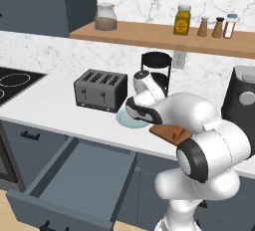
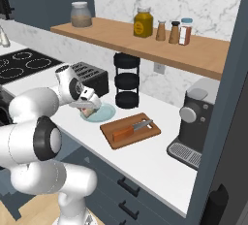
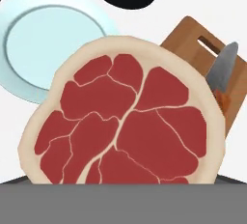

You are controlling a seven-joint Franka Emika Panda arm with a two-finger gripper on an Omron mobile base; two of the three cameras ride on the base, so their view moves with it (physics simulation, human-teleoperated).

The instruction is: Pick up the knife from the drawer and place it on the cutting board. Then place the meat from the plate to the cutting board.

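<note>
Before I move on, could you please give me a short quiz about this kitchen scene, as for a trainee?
1. True or false: the knife lies on the board.
2. The drawer is: A) pulled open, B) pushed shut, C) taken out and set on the counter.
3. Which grey appliance stands on the counter beside the plate?

Key: 1 true; 2 A; 3 the toaster.
</note>
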